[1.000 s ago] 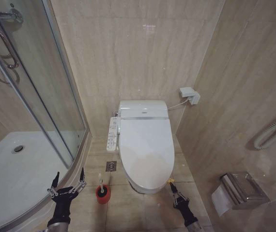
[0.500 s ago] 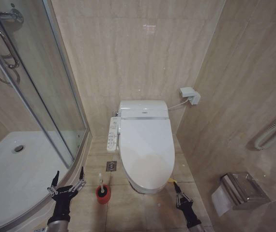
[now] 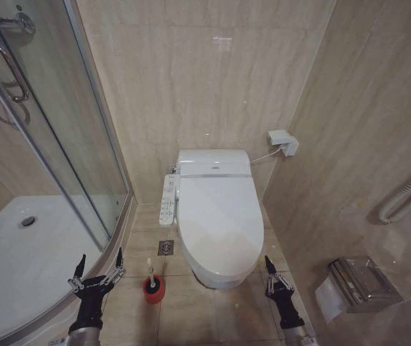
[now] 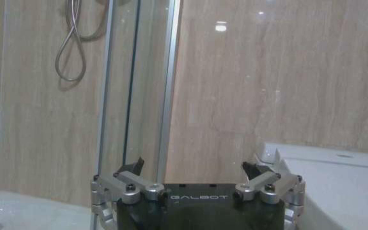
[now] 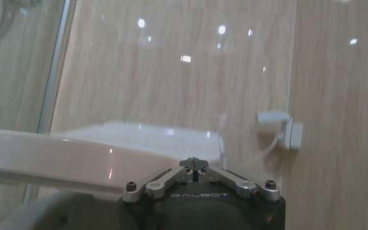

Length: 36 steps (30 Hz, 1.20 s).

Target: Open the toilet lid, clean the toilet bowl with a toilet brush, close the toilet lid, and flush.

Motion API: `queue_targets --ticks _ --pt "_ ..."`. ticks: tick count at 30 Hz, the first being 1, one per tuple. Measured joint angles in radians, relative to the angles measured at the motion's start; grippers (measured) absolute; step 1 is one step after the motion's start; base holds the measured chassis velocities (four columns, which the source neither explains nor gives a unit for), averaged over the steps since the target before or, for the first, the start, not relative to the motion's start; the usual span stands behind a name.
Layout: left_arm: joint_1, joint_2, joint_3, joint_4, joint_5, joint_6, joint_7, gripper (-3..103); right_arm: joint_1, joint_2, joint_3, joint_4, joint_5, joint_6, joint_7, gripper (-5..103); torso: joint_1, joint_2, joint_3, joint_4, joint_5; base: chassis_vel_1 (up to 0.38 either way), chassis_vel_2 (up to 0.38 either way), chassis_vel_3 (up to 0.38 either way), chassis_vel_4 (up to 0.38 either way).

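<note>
The toilet lid (image 3: pixel 218 213) lies closed, glossy white, and hides the inside of the toilet bowl. The toilet brush (image 3: pixel 149 272) stands in its small red holder (image 3: pixel 153 289) on the floor, left of the toilet's front. My left gripper (image 3: pixel 100 257) is open above the shower tray's rim, left of the brush and touching nothing. My right gripper (image 3: pixel 267 261) is shut and empty, low beside the lid's front right edge. The left wrist view shows the open left gripper (image 4: pixel 192 167) with the lid (image 4: pixel 337 184) off to one side. The right wrist view shows the shut right gripper (image 5: pixel 194 163) beside the lid (image 5: pixel 43 153).
A curved white shower tray (image 3: pixel 25 267) with a glass door (image 3: pixel 61 130) lies on the left. The bidet control panel (image 3: pixel 167 200) sits at the toilet's left side, a floor drain (image 3: pixel 165 247) below it. A paper holder (image 3: pixel 360 282) and a wall box (image 3: pixel 281 140) are on the right wall.
My right gripper has risen beside the lid's front right edge. My left gripper has hardly moved. The lid and brush have not moved.
</note>
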Motion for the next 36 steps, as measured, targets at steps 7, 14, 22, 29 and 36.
queue_targets --ticks 7,14,22,29,36 --pt "0.005 -0.001 -0.007 -0.008 0.003 0.003 0.000 100 -0.025 -0.016 0.019 0.179 0.010 -0.024 0.019 0 0.000 0.000 0.000 0.0000 -0.0003 0.000 0.000 0.000 0.000" --pt "0.006 -0.003 -0.010 -0.018 0.005 0.009 -0.001 100 -0.037 -0.031 0.024 0.252 0.020 -0.047 0.021 0 0.000 0.000 0.000 0.0003 -0.0001 0.000 0.000 0.000 0.000" --pt "0.004 0.001 -0.010 -0.014 0.005 0.010 -0.001 100 -0.027 -0.013 -0.014 0.058 -0.004 -0.046 0.057 5 0.000 0.000 0.000 0.0003 0.0002 0.000 0.000 0.000 0.000" --pt "-0.006 0.009 -0.010 0.003 -0.006 0.005 -0.003 100 -0.008 0.002 -0.040 -0.146 -0.060 -0.057 0.069 32 0.000 0.000 0.000 0.0002 0.0001 0.000 0.000 0.000 0.000" --pt "-0.009 0.010 -0.010 0.008 -0.010 0.002 -0.003 100 0.036 -0.003 -0.069 -0.278 -0.067 -0.058 0.032 59 0.000 0.000 0.000 0.0002 0.0001 0.000 0.000 0.000 0.000"
